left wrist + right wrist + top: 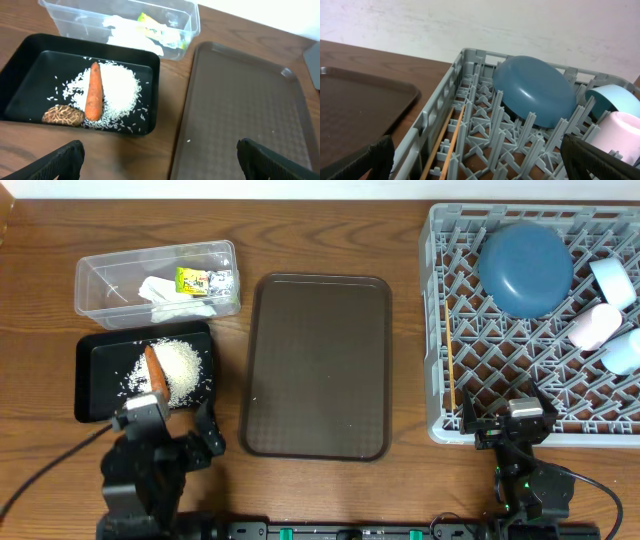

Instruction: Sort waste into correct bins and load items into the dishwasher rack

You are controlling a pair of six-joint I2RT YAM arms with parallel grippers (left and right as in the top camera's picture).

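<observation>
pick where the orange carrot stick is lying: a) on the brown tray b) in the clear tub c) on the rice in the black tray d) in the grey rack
c, the orange carrot stick lies across the white rice inside the black tray, next to the small brown food bit.

Brown serving tray flat on wooden table, pale wall behind
</observation>
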